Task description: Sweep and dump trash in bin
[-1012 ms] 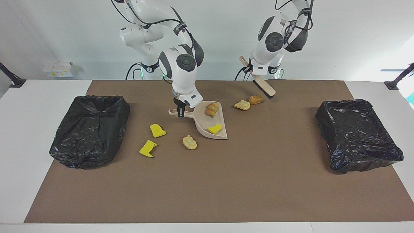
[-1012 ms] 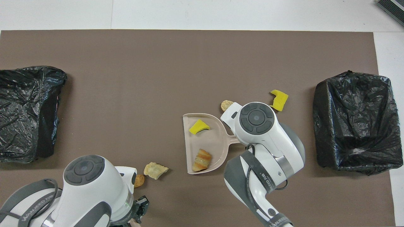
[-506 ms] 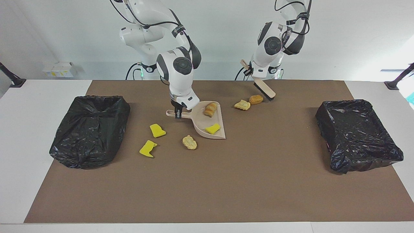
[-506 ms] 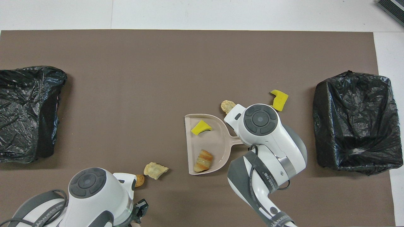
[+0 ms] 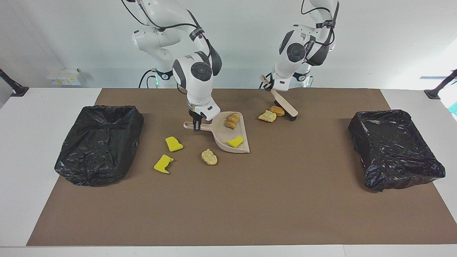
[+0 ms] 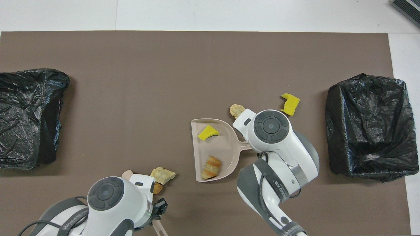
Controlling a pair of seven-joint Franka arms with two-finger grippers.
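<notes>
My right gripper (image 5: 195, 126) is shut on the handle of the beige dustpan (image 5: 225, 137), which rests on the mat. A bread roll (image 5: 232, 120) and a yellow sponge chunk (image 5: 236, 142) lie in the pan. My left gripper (image 5: 270, 85) is shut on the brush (image 5: 282, 102), whose black bristles touch an orange-brown lump (image 5: 276, 110) beside a tan scrap (image 5: 267, 116). More trash lies loose on the mat: a bread lump (image 5: 209, 157) and two yellow chunks (image 5: 173, 144) (image 5: 163, 164). From above, the right wrist hides one yellow chunk.
Black-bagged bins stand at each end of the brown mat, one at the right arm's end (image 5: 100, 142) and one at the left arm's end (image 5: 394, 146). White table border surrounds the mat.
The left arm lowered the brush and swung it against the orange-brown lump, nudging it toward the tan scrap. The dustpan shifted slightly toward the right arm's end, then held still.
</notes>
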